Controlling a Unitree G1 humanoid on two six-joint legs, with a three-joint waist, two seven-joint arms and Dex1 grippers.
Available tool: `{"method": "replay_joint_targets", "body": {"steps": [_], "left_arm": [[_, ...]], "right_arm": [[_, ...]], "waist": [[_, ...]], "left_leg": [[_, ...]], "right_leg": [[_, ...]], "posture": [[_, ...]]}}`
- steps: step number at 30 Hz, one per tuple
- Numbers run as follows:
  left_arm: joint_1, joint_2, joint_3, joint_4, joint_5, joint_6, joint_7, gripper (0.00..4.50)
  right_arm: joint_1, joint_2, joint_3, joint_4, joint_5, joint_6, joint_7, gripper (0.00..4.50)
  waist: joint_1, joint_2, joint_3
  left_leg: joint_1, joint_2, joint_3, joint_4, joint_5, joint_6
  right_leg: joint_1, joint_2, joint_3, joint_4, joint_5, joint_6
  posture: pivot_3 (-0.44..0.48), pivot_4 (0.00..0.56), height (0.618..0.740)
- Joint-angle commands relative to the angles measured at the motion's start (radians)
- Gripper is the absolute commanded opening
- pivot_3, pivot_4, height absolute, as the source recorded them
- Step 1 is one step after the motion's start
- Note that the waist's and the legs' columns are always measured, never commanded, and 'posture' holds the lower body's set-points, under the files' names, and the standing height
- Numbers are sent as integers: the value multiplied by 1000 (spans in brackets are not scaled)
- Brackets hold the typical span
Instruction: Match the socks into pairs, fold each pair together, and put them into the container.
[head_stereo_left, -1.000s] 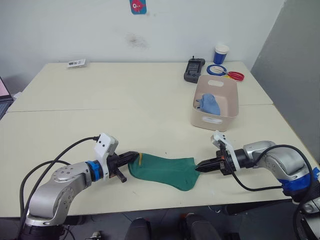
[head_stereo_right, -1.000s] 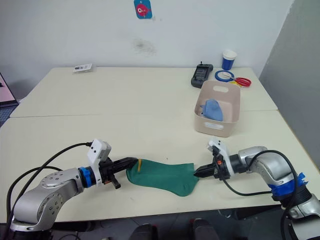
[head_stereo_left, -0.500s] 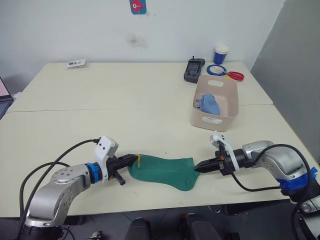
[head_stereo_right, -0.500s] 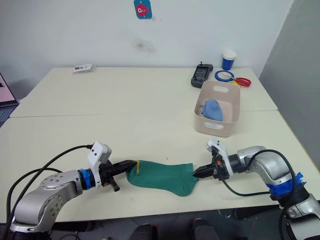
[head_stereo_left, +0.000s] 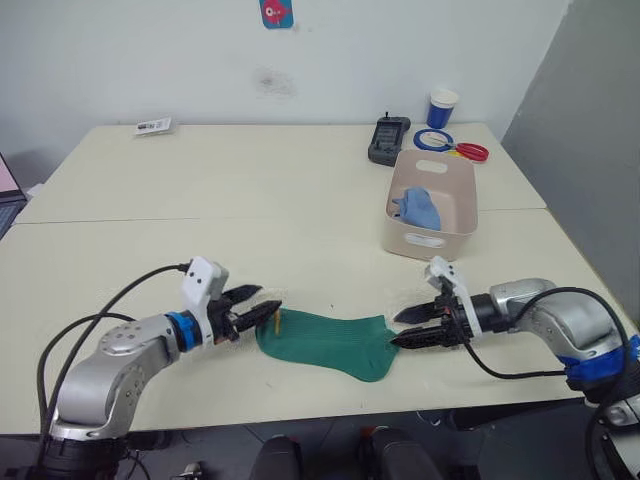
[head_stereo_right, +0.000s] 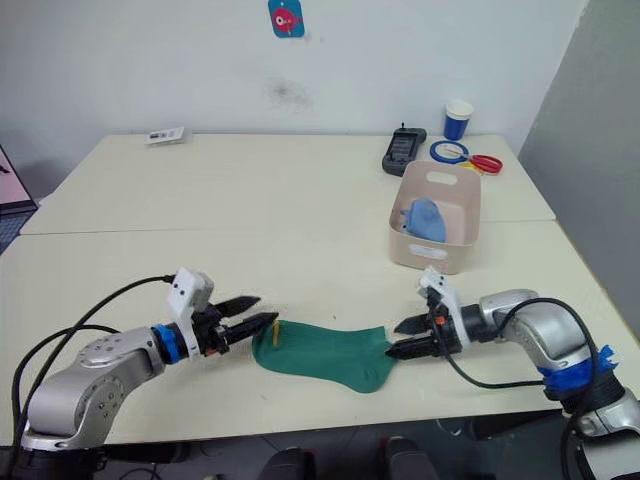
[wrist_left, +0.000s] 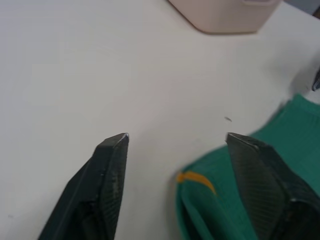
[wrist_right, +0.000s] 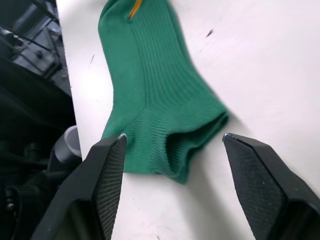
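Dark green socks (head_stereo_left: 330, 340) lay flat on table (head_stereo_left: 250, 200); L gripper (head_stereo_left: 262, 302) & R gripper (head_stereo_left: 404, 328) both spread wide, one at each end, gripping nothing.

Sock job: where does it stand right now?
Done: a light blue pair sits in the container. In hand: nothing gripped. The left gripper and right gripper are both open at either end of the dark green socks, which lie flat on the table, apparently stacked. Left: fold the green pair and bin it. White socks not accounted for.
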Motion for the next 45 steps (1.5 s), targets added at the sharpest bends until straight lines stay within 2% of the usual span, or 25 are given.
{"method": "replay_joint_targets", "body": {"steps": [1,3,4,6,9,11,14,15,19,24,29,33,37,39,42,45], "left_arm": [[-23,17,54,-32,-55,-20,-33,3443],[-15,40,29,-69,-57,-46,-90,3443],[-12,47,3,-90,-51,-63,-116,3264],[0,72,-97,-123,10,-131,-186,2825],[9,82,-194,-121,67,-192,-231,1894],[9,86,-254,-93,125,-242,-245,1223],[-6,86,-326,-34,211,-294,-246,215],[-11,89,-343,-9,237,-305,-245,13],[-7,134,-374,74,322,-350,-262,13],[12,158,-309,132,304,-334,-256,13],[25,143,-270,148,250,-317,-280,13],[9,123,-227,98,159,-285,-301,13],[9,154,-231,65,150,-297,-352,13],[4,177,-268,53,193,-322,-372,0],[-16,165,-327,80,269,-356,-345,0],[-29,154,-382,101,328,-363,-333,0]], "right_arm": [[7,-4,-64,-113,1,-83,-16,3109],[17,19,-44,-161,-61,-192,-39,3109],[23,50,-21,-176,-96,-242,-70,3109],[51,129,45,-189,-171,-355,-123,2713],[79,215,110,-179,-228,-402,-173,1811],[92,265,156,-146,-264,-422,-199,1049],[111,295,218,-78,-330,-470,-212,3],[118,299,230,-52,-353,-492,-216,0],[160,245,235,4,-408,-543,-189,0],[228,151,184,-10,-402,-569,-150,0],[266,125,147,-54,-373,-553,-125,0],[253,152,53,-162,-244,-413,-147,0],[230,186,-123,-248,-9,-115,-224,0],[210,183,-223,-251,100,77,-282,611],[191,109,-210,-255,102,227,-324,1655],[181,106,-207,-250,126,318,-363,2736]], "waist": [[-1,0,0],[-3,0,0],[-3,0,0],[-2,-1,-1],[-1,0,0],[0,0,0],[0,0,0],[0,0,0],[1,0,0],[1,0,-1],[1,1,-2],[1,0,-2],[1,0,-1],[1,0,-1],[2,1,-1],[3,1,-1]], "left_leg": [[0,0,0,0,0,0],[0,0,0,0,0,0],[0,0,0,0,0,0],[0,0,0,0,0,0],[1,0,1,-1,0,0],[0,0,1,0,0,0],[1,0,1,0,0,0],[1,0,1,0,0,0],[0,0,2,0,0,0],[2,0,1,0,0,0],[6,0,1,-1,0,0],[5,0,1,-1,0,0],[3,0,1,-1,0,0],[3,1,0,-1,0,0],[3,0,1,-1,0,0],[3,0,1,-1,0,0]], "right_leg": [[0,0,0,0,0,0],[0,0,0,0,0,0],[0,0,0,0,0,0],[0,0,0,0,0,0],[0,0,1,0,0,0],[0,-1,1,0,0,0],[0,-1,1,0,0,0],[0,-1,1,0,0,0],[-1,0,1,0,0,0],[2,-1,0,0,0,0],[5,-1,0,-1,0,0],[5,-1,0,-1,0,0],[4,-1,0,-1,0,0],[4,-1,-1,-1,0,0],[4,-2,0,-1,0,-1],[4,-2,0,-2,0,-1]], "posture": [[0,150,740],[0,150,740],[0,150,740],[0,150,740],[0,150,740],[0,150,740],[0,150,740],[0,150,740],[0,150,740],[0,150,740],[0,150,740],[0,150,740],[0,150,740],[0,150,740],[0,150,740],[0,150,740]]}}
